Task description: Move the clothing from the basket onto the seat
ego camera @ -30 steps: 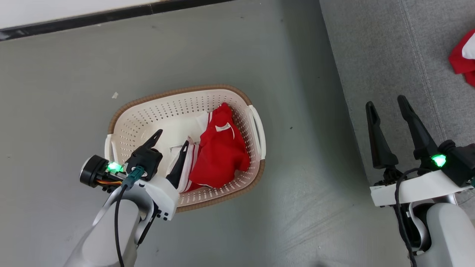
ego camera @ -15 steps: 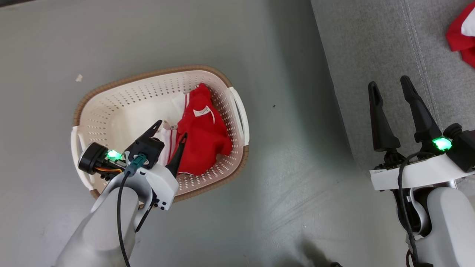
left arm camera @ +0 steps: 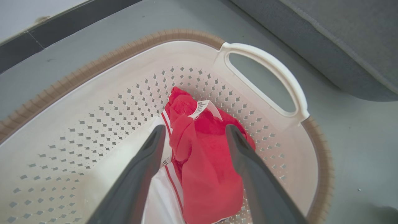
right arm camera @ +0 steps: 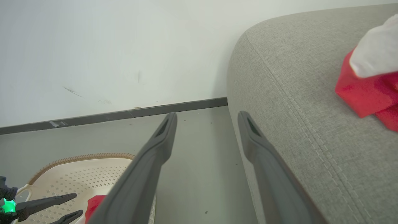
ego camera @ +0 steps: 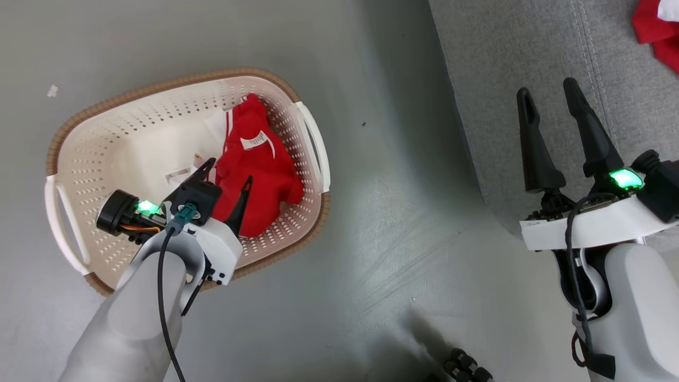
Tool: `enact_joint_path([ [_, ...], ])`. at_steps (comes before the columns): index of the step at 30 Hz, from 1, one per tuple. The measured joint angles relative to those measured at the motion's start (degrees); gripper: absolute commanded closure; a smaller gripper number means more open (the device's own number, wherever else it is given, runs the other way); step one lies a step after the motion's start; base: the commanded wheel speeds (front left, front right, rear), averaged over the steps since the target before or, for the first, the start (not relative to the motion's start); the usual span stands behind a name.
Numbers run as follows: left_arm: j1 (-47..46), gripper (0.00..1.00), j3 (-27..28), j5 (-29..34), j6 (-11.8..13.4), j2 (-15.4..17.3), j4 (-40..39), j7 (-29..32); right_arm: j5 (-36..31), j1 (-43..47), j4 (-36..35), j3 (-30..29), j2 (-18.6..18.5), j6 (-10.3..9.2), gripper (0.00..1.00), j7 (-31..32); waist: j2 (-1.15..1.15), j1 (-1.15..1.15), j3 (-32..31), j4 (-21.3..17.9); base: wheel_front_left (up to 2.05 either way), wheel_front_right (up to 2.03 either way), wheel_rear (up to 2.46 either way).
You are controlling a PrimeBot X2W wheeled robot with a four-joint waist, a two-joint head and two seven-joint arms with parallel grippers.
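Note:
The cream basket [ego camera: 159,87] stands on the grey floor at the left. A red garment with white stripes [ego camera: 260,170] lies crumpled against its right wall. My left gripper [ego camera: 229,172] hangs open inside the basket, its fingers on either side of the garment's left part without closing on it. In the left wrist view that gripper [left arm camera: 196,128] straddles the red cloth [left arm camera: 208,174]. My right gripper [ego camera: 546,89] is open and holds nothing, at the edge of the grey seat [ego camera: 504,63]. Another red and white garment [ego camera: 655,26] lies on the seat, also seen in the right wrist view [right arm camera: 363,90].
The basket's white handle [left arm camera: 267,71] faces the seat, with a strip of bare floor [ego camera: 382,159] between them. A wall with a dark baseboard [right arm camera: 124,113] runs behind. A small white scrap [ego camera: 52,90] lies on the floor, and dark wheels [ego camera: 461,366] show at the bottom.
The head camera has shifted, so the basket now sits further left and looks larger. My left gripper has moved across the basket toward the red garment, still open. The right gripper has moved slightly and is lower.

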Motion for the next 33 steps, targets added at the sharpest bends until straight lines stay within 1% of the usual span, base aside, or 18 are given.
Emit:
enact_joint_path([
  [4, -0.9, 0.0, -0.2, 0.4, -0.5, 0.3, 1.0, -0.1, 0.5, -0.9, 0.0, 0.5, 0.0, 0.0, 0.0, 0.0, 0.0, 0.0, 1.2, -1.0, 0.0, 0.0, 0.0],
  [17, -4.5, 0.0, 0.8, 0.4, -0.2, 1.8, 5.5, -0.2, 1.5, -2.6, 0.0, 1.3, 0.0, 0.0, 0.0, 0.0, 0.0, 0.0, 4.6, -4.1, 0.0, 0.0, 0.0],
  [18, -4.6, 0.11, 0.8, 0.6, 0.1, 1.9, 5.8, -0.2, 1.5, -2.7, 0.0, 1.3, 0.0, 0.0, 0.0, 0.0, 0.0, 0.0, 4.8, -4.3, 0.0, 0.0, 0.0],
  [19, -4.8, 0.26, 0.8, 0.8, 0.1, 1.9, 6.0, -0.2, 1.5, -2.7, 0.0, 1.3, 0.0, 0.0, 0.0, 0.0, 0.0, 0.0, 5.0, -4.4, 0.0, 0.0, 0.0],
  [20, -5.0, 0.45, 0.8, 0.8, 0.1, 2.0, 6.3, -0.2, 1.5, -2.8, 0.0, 1.3, 0.0, 0.0, 0.0, 0.0, 0.0, 0.0, 5.2, -4.5, 0.0, 0.0, 0.0],
  [22, -5.4, 0.72, 0.7, 0.8, 0.2, 2.1, 6.8, -0.2, 1.5, -3.4, 0.0, 1.3, 0.0, 0.0, 0.0, 0.0, 0.0, 0.0, 5.5, -4.7, 0.0, 0.0, 0.0],
  [23, -5.6, 0.95, 0.7, 0.9, 0.2, 2.1, 7.0, -0.2, 1.5, -3.8, -0.1, 1.3, 0.0, 0.0, 0.0, 0.0, 0.0, 0.0, 5.7, -4.7, 0.0, 0.0, 0.0],
  [24, -5.8, 1.0, 0.6, 0.9, 0.2, 2.0, 7.2, -0.2, 1.5, -4.0, -0.1, 1.2, 0.0, 0.0, 0.0, 0.0, 0.0, 0.0, 5.8, -4.7, 0.0, 0.0, 0.0],
  [33, -6.7, 1.0, 1.0, 0.8, 0.2, 1.2, 7.0, -2.2, 1.5, -6.2, 0.2, 0.9, 0.0, 0.0, 0.0, 0.0, 0.0, 0.0, 5.6, -3.4, 0.0, 0.0, 0.0],
])
